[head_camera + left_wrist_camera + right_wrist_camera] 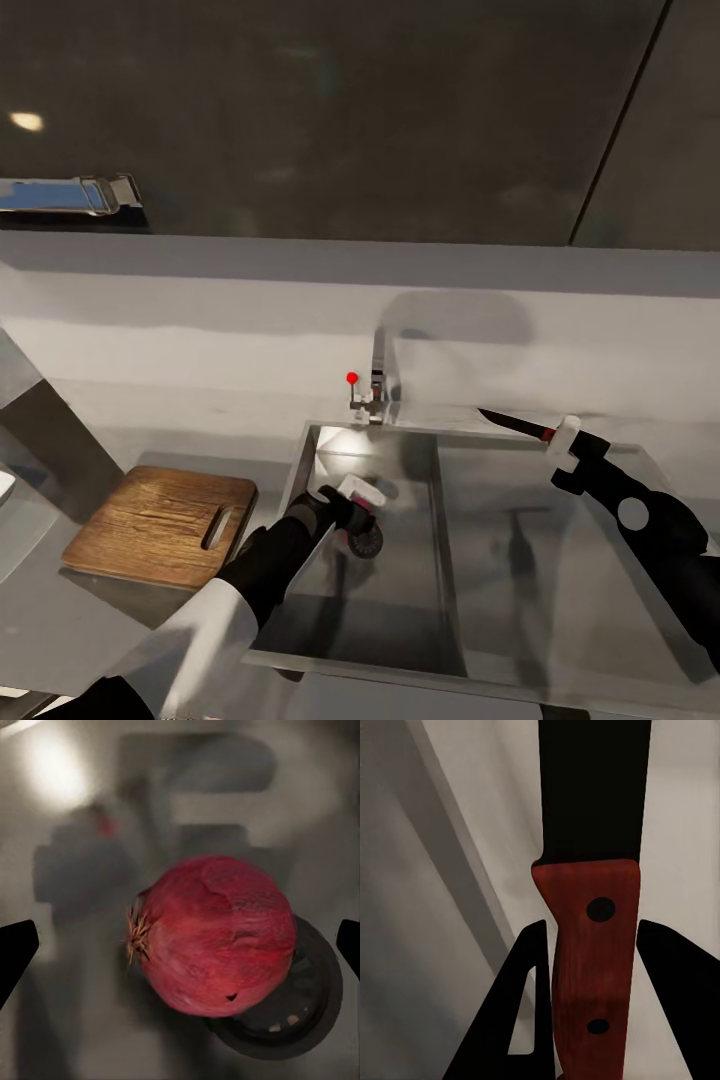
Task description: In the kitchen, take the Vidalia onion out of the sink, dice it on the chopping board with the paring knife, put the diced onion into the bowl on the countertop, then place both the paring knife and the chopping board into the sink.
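Over the steel sink point(372, 600), I have my left gripper point(352, 505) lowered into the basin with its fingers point(16, 952) spread wide on either side of the Vidalia onion point(217, 934), not yet touching it. The onion, red-skinned and round, sits on the basin floor partly over the round drain point(304, 1009), its dry root tuft pointing sideways between the fingertips. I judge it firm but smooth and apt to roll, with papery skin that could slip, so I would close across its widest middle, clear of the root end. My right gripper point(566, 445) hangs above the drainboard side, pinching the paring knife point(515, 424) by its red handle point(592, 967), the dark blade pointing toward the chrome tap point(375, 385). On the grey countertop point(60, 610) just beside the sink lies the wooden chopping board point(160, 525), bare, its slot handle nearest the basin.
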